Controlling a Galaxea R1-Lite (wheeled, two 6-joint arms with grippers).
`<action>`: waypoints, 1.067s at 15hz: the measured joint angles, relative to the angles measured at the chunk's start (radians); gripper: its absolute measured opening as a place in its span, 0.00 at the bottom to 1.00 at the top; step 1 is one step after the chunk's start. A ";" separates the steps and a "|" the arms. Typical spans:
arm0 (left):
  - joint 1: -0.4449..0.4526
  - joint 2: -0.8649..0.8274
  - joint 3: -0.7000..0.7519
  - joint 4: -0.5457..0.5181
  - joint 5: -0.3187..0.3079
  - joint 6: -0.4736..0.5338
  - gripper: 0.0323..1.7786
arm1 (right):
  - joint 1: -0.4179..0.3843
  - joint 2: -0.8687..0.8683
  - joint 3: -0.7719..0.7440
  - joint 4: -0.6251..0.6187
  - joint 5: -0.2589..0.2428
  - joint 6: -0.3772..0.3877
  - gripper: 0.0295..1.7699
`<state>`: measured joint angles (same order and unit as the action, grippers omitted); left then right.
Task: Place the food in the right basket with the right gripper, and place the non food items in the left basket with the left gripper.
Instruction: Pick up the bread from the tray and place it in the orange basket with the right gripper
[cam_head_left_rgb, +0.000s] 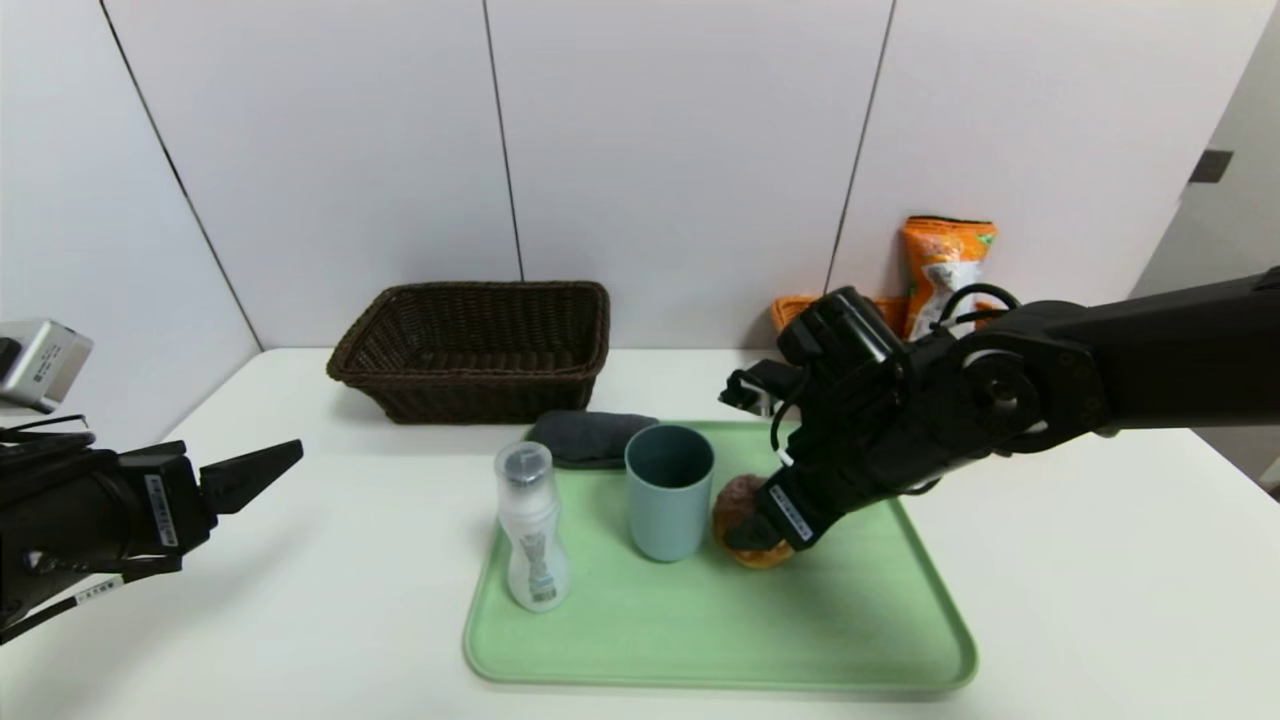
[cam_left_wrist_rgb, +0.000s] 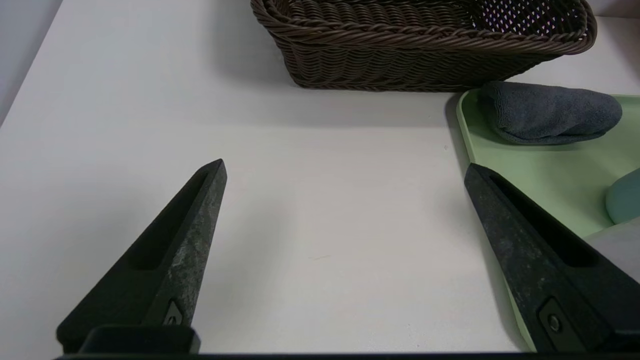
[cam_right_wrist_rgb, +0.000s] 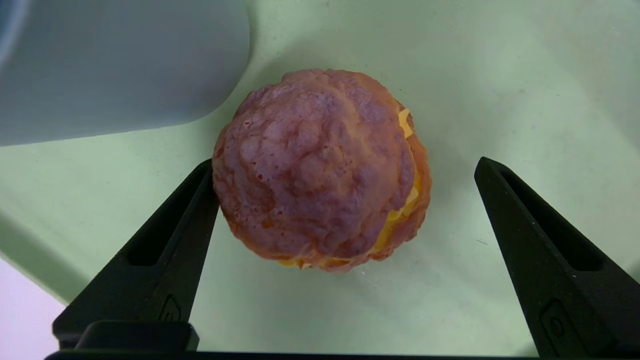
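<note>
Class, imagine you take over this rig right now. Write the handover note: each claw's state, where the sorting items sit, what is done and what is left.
Right claw: open, down over the bun on the green tray, one finger at its side, not yet gripping.
Left claw: open, idle above the table, left of the tray.
On the tray: bottle, cup, cloth, bun.
Snack packet: standing in the tan basket behind the right arm.
Dark basket: looks empty.
Done: packet placed.
Left: bun to the tan basket; bottle, cup and cloth to the dark basket with the left claw.
</note>
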<state>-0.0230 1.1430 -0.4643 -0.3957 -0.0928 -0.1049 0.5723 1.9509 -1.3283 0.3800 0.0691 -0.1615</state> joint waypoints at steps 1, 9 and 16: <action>0.000 0.000 0.000 0.000 0.000 0.000 0.95 | -0.001 0.009 0.000 -0.013 0.000 0.002 0.96; 0.000 0.000 -0.002 -0.001 -0.001 -0.003 0.95 | -0.001 0.037 0.005 -0.019 -0.004 0.004 0.66; 0.000 0.006 -0.006 -0.001 -0.005 -0.006 0.95 | 0.000 -0.011 0.016 -0.024 -0.007 -0.004 0.46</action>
<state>-0.0230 1.1487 -0.4704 -0.3968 -0.0977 -0.1104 0.5719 1.9396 -1.3123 0.3560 0.0619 -0.1653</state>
